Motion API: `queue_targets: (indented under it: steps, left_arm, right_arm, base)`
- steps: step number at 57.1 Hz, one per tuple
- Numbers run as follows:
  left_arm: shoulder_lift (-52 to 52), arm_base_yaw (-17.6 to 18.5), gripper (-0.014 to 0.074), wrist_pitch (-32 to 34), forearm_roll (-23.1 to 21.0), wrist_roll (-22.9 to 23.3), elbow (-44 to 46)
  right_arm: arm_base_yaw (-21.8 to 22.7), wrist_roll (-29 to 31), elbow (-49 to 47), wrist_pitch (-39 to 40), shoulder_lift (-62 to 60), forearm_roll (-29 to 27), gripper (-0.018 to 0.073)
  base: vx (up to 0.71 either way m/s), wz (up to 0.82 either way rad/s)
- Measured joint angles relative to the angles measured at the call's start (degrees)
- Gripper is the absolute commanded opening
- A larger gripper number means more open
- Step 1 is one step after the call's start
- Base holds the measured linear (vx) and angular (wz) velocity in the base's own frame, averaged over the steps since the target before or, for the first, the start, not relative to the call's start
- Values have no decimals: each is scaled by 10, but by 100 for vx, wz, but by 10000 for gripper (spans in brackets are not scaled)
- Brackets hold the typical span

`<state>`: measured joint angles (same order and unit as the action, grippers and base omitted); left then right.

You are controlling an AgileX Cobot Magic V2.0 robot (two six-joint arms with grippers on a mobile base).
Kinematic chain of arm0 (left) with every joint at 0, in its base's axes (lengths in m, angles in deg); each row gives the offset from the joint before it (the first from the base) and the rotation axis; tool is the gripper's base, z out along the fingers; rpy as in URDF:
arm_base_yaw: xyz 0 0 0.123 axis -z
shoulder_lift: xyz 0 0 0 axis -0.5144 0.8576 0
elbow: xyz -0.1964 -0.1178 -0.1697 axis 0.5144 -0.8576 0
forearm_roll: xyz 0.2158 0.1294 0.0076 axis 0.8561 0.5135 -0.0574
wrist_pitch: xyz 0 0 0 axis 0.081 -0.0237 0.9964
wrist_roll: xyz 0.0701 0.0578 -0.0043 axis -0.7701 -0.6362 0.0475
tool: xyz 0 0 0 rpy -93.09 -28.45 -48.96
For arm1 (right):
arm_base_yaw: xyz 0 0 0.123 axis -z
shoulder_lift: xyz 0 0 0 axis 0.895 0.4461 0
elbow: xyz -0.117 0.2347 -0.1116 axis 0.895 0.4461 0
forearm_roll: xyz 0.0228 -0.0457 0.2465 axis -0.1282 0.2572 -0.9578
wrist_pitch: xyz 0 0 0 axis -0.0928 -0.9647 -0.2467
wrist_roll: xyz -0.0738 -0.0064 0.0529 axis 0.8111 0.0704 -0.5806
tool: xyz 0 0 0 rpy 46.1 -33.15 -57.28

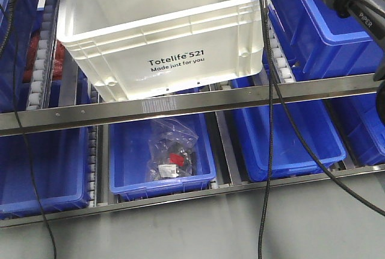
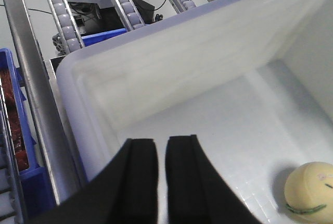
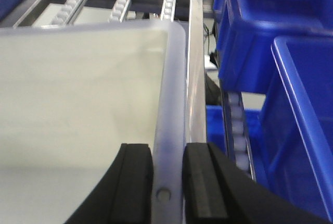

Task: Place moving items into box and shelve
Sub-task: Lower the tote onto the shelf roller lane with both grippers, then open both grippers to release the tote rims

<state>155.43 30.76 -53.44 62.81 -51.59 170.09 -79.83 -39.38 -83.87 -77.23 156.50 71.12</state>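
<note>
One white box (image 1: 162, 36), printed "Totelife 521 Made just for you", sits raised above the steel rail (image 1: 180, 107) of a roller shelf, its printed wall facing the front camera. Held at both sides. Right gripper (image 3: 169, 182): black jaws set narrow, one inside and one outside the box's right rim, clamped on it. Left gripper (image 2: 161, 177): jaws nearly together with a thin gap, placed at the left wall of the box; whether they pinch the rim cannot be told. Inside the box, on the floor near the corner: one yellow soft toy (image 2: 309, 190) with a green stitched mark, lying alone. Below the rail: blue bins (image 1: 289, 138) side by side, the middle bin (image 1: 162, 156) holding a clear plastic bag (image 1: 171, 150) with dark and red contents.
</note>
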Motion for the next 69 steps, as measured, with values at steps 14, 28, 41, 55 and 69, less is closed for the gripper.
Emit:
queue_targets:
  steps: [14, 28, 41, 55, 69]
  left_arm:
    - [0, 0, 486, 0, -1, 6, 0]
    - [0, 0, 485, 0, -2, 7, 0]
    - [0, 0, 398, -6, -2, 8, 0]
    - [0, 0, 47, -30, -2, 8, 0]
    - [0, 0, -8, -47, 1, 17, 0]
  right_arm:
    - [-12, 4, -5, 88, 13, -1, 415]
    - [-12, 18, -5, 110, 14, 11, 413]
    - [-12, 39, -5, 54, -27, 44, 319]
    - [-12, 44, -5, -65, -51, 66, 28]
    - [-12, 41, -5, -103, -53, 76, -7]
  base:
    - [0, 0]
    - [0, 0]
    - [0, 0]
    - [0, 0]
    - [0, 0]
